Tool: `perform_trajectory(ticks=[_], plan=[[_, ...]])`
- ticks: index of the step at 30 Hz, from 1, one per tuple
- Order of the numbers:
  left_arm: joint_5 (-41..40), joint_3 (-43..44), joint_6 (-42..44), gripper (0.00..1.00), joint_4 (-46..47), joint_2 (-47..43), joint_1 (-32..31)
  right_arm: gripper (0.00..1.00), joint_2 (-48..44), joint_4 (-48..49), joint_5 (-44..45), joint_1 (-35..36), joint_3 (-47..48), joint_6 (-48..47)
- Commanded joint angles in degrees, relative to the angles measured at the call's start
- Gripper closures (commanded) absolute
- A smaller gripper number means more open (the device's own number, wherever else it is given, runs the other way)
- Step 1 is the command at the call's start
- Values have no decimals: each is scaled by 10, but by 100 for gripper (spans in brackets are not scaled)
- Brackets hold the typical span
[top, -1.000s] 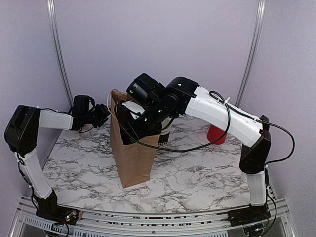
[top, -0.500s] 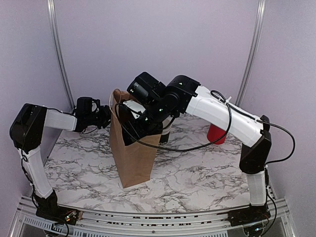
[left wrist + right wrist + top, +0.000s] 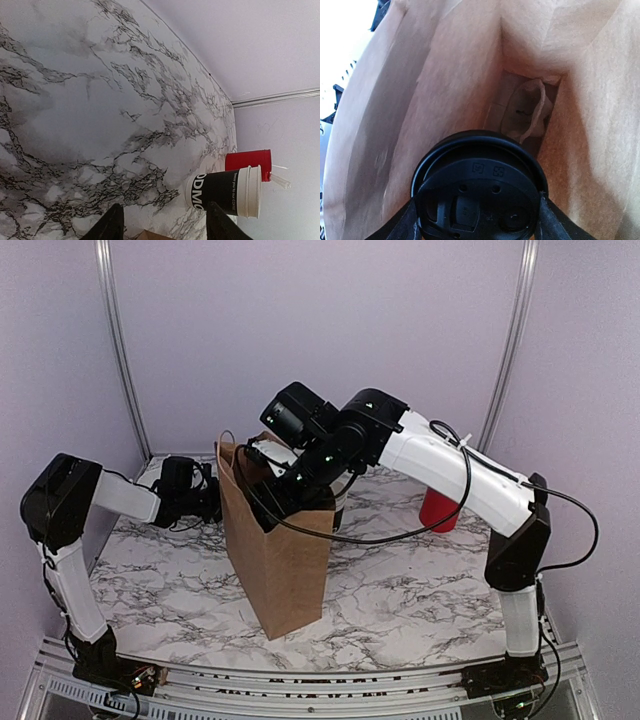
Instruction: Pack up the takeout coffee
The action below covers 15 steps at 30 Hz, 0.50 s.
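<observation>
**Takeout coffee [image 3: 480, 192] at bag mouth, upright, in right grip**

My left gripper [image 3: 162, 222] hangs beside the left wall of the paper bag [image 3: 280, 560], fingers spread wide, gripping nothing. Bag stands left of centre on the table [image 3: 400, 590]. My right gripper [image 3: 477, 225] is clamped on the coffee at its lid, axis vertical, bag floor straight below. Next move, I judge: lower.

Marble table [image 3: 400, 590] carries a paper bag [image 3: 285, 560], red cup [image 3: 438, 512] and cup stack [image 3: 225, 192].

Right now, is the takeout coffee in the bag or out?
In, not yet set down: the right pincer holds the takeout coffee between the walls of the paper bag, bag floor visible beyond.
</observation>
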Motion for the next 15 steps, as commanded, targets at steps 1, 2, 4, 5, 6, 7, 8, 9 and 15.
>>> perform_trajectory(ticks=[1,2,4,5,6,7,8,9,15], plan=[[13,-24,-3,43,33,-36,-13,49,-25,-2,-2,-15,20,14],[13,-28,-3,43,36,-40,-16,49,-28,-1,-2,-18,19,18],[13,-36,-3,43,37,-46,-26,49,-31,3,-4,-23,18,23],[13,-39,-3,43,38,-48,-30,49,-32,4,-7,-26,17,25],[13,-42,-2,43,38,-51,-35,49,-34,7,-9,-28,18,28],[13,-45,-2,43,38,-52,-39,49,-34,9,-11,-28,18,30],[13,-47,-2,43,39,-53,-44,49,-35,12,-15,-30,19,32],[13,-50,-2,43,40,-54,-48,49,-35,14,-18,-31,19,33],[13,-64,-6,44,44,-64,-63,49,-29,2,0,-32,9,33]])
